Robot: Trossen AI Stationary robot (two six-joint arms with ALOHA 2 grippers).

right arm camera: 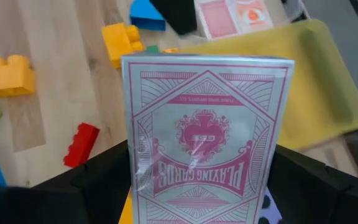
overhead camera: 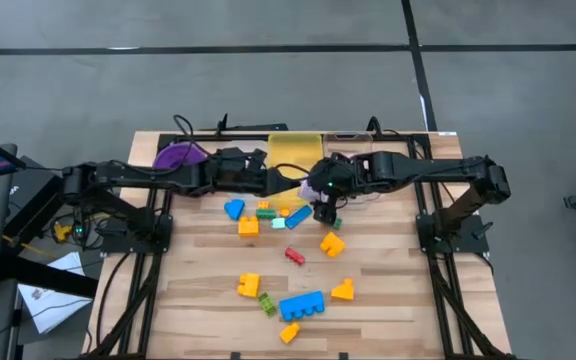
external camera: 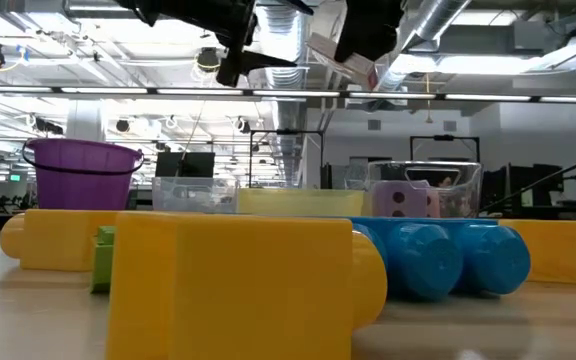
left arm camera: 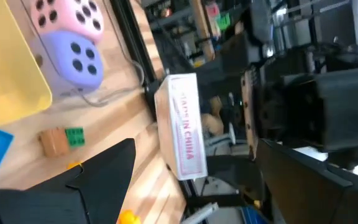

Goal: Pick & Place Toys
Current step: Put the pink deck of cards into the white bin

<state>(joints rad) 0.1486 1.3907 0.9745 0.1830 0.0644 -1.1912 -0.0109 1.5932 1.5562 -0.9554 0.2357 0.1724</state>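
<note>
Both dark arms reach in from the tabletop's two sides and meet near the middle of its far half, stretched almost level. The right claw (overhead camera: 325,207) points down at the centre, raised off the tabletop, its two fingers (right arm camera: 104,168) spread wide and clamped on the narrow edges of a pack of playing cards (right arm camera: 207,140). The left claw (overhead camera: 290,180) sits just to its left, its fingers (left arm camera: 101,165) apart, gripping nothing.
</note>
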